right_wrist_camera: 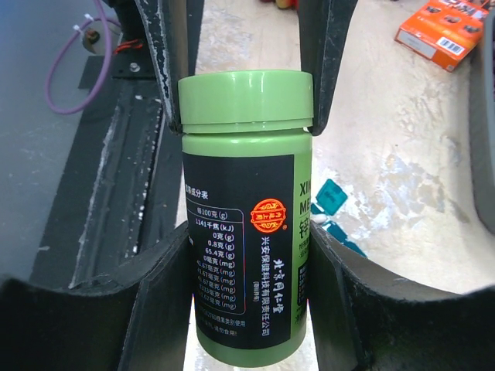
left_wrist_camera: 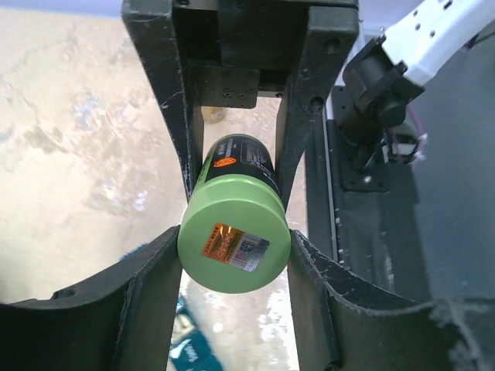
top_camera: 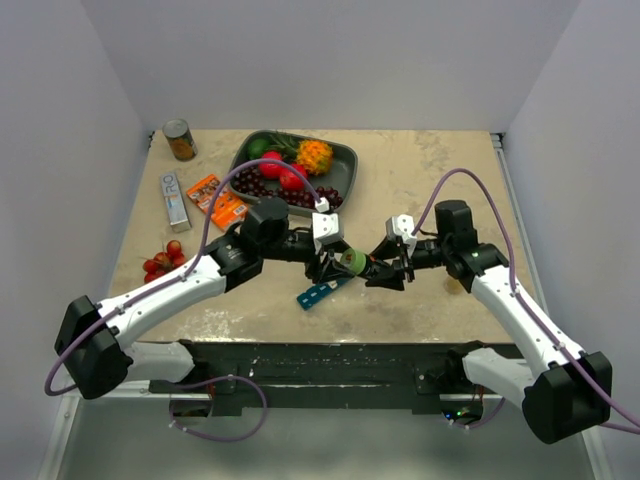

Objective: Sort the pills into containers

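Nearest the front edge of the table (top_camera: 450, 170), roughly midway between the two arms, lies the teal pill organizer (top_camera: 320, 292), a narrow strip set at a slant on the mottled tan surface. Parts of it show under the fingers in both wrist views, but whether its lids are up or down cannot be told. Just behind and above it, the two arms meet over the middle of the table with a green bottle (top_camera: 352, 262) held sideways between them, clear of the surface. The left gripper (left_wrist_camera: 234, 236) is closed partway around the bottle's pale green cap (left_wrist_camera: 232, 243), with a finger pressed against each side. The right gripper (right_wrist_camera: 249, 232) is closed partway around the body, its fingers against the dark label with its printed text and red round seal. Further back on the left is a small cluster of red fruit (top_camera: 163, 262), then a silver box (top_camera: 175, 198) and an orange packet (top_camera: 218, 200) lying side by side. Beyond the grippers sits a dark grey tray (top_camera: 352, 160) holding red, orange, green and dark purple fruit. A can (top_camera: 180, 140) stands at the far left corner.
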{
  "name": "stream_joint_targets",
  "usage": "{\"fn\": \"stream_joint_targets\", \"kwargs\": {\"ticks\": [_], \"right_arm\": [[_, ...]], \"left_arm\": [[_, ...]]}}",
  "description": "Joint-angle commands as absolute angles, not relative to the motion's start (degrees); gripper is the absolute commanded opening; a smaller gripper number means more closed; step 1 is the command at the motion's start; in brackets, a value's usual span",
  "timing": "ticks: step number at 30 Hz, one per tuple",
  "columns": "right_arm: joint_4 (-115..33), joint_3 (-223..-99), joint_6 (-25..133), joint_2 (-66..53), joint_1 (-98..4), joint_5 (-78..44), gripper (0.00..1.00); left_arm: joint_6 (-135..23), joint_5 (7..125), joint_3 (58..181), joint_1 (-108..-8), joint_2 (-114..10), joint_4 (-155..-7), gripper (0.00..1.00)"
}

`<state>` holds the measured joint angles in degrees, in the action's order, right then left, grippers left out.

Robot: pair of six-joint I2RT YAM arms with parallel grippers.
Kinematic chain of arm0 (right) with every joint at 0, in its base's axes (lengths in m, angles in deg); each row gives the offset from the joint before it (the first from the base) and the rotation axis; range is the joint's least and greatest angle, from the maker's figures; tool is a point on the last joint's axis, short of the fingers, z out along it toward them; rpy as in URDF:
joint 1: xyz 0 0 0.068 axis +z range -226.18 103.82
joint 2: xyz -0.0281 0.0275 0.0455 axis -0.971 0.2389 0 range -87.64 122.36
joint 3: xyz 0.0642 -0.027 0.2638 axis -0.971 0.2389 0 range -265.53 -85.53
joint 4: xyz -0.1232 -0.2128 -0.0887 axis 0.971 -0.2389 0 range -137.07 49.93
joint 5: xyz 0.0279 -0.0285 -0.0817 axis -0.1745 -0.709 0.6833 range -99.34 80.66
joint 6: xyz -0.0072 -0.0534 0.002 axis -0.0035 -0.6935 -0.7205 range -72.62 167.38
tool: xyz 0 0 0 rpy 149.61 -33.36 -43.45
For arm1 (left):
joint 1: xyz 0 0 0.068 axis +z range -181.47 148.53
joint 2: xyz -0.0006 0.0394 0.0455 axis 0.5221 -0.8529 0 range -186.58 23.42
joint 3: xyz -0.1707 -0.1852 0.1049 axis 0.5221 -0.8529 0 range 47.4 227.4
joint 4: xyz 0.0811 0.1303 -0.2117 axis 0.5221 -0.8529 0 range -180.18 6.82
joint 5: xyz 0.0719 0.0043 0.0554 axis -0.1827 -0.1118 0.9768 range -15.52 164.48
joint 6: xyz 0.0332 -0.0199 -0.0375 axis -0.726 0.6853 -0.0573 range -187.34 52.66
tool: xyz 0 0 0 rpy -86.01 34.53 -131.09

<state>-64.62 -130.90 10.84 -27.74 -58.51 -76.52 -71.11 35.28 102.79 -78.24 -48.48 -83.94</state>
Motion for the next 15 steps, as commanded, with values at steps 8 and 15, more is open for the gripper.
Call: {"fn": "stream_joint_targets", "kwargs": {"ticks": [8,15], "right_arm": [[-61.60,-131.94,10.37,-28.75,-58.77,-75.96,0.00],[-61.78,-131.94,10.29,-28.66,-58.86,-75.52,0.00]], "left_arm": [[-67.71,38.18,98.38,-78.23,-42.78,-66.23,1.00],[-41.44,44.13,95.64,-78.23,-35.65,-64.10,1.00]]}}
